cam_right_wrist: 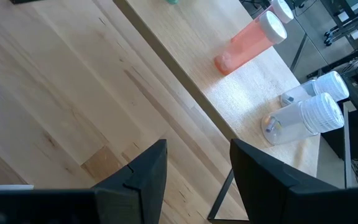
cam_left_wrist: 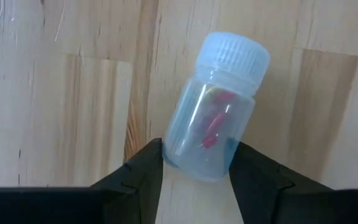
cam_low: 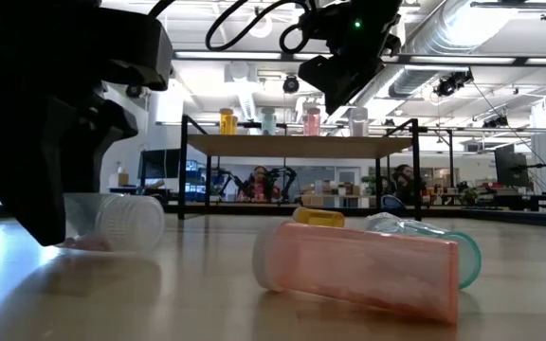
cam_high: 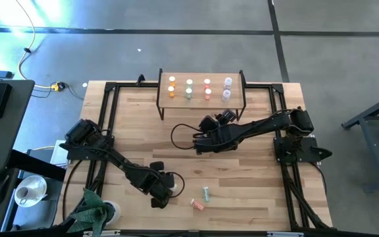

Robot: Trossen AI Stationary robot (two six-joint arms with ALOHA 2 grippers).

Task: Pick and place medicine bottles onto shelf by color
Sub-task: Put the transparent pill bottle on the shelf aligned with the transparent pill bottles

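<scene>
1. Open workshop behind; a light wood tabletop (cam_high: 242,151) edged by a black frame, the shelf (cam_high: 201,88) at its far side.
2. Near edge, left of centre: the left gripper (cam_left_wrist: 196,167) is down at the table over a clear bottle (cam_left_wrist: 218,106) lying on its side. In its wrist view the two dark fingers (cam_left_wrist: 143,169) flank the bottle's base, just about touching its wall; whether they grip it yet I cannot tell. Red bits show inside.
3. The relation that counts: the bottle's long axis runs away from the gripper, slightly skewed, cap at the far end, base between the fingers. The jaws close across the width, which is right. My guess is that the skew may roll the bottle as they pinch.
4. Just right of that gripper, a pink bottle (cam_high: 197,205) and a green bottle (cam_high: 206,194) lie on the table, well apart from the shelf.
5. Mid-table: the right gripper (cam_right_wrist: 197,163) hangs above the wood in front of the shelf, fingers parted, holding nothing. The left arm is plainly nearer the loose bottles.
6. Far: upright bottles in colour pairs across the shelf, orange (cam_high: 172,87) at left, then green, pink, clear.
</scene>
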